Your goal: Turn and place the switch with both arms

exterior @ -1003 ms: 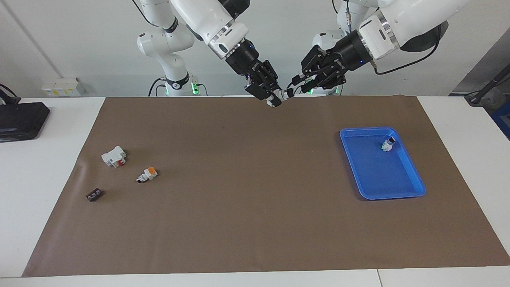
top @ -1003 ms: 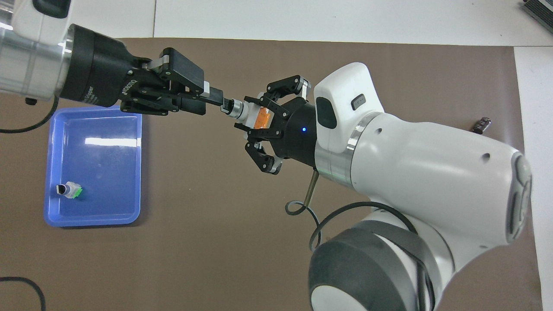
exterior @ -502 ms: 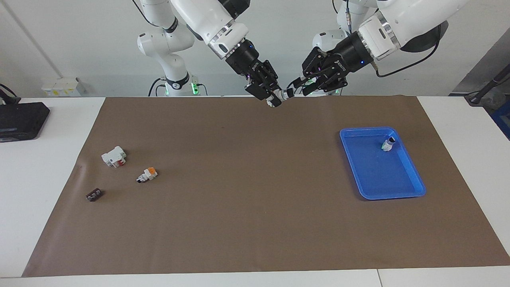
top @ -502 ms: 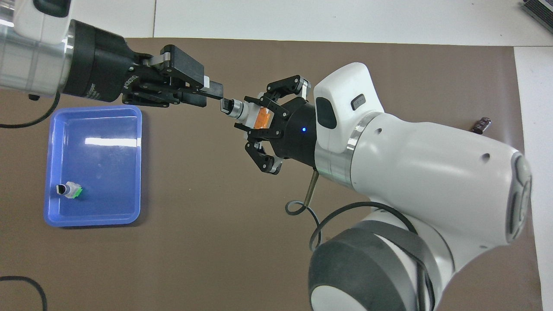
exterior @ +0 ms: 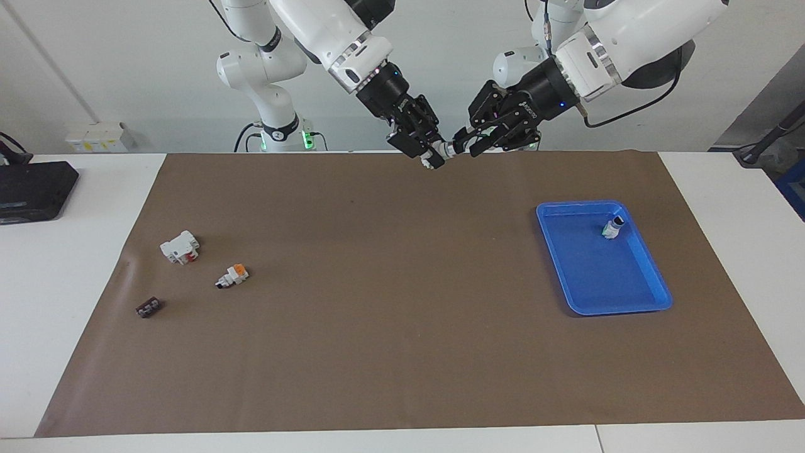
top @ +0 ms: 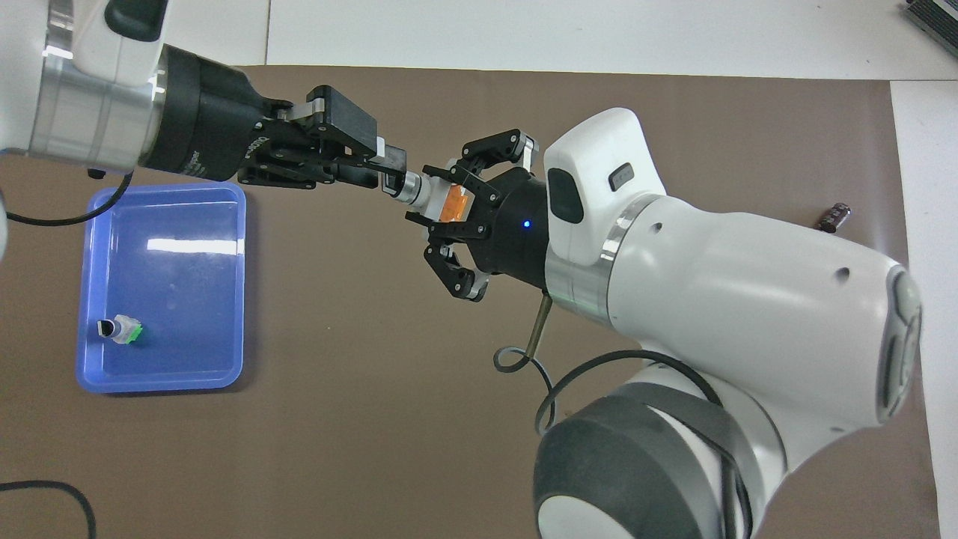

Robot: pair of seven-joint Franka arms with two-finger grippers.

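Up over the brown mat's [exterior: 390,302] edge nearest the robots, the right gripper [top: 441,213] pinches the switch [top: 430,201]; the left gripper [top: 389,166] meets its black button end, whether gripping I cannot tell. The mat's middle lies bare. Two more switches: one in the blue tray [exterior: 635,296], another beside the white block [exterior: 180,246].

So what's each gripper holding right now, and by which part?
The right gripper holds the switch by its white-and-orange body. The left gripper is at the switch's black button end; whether it grips it cannot be told.
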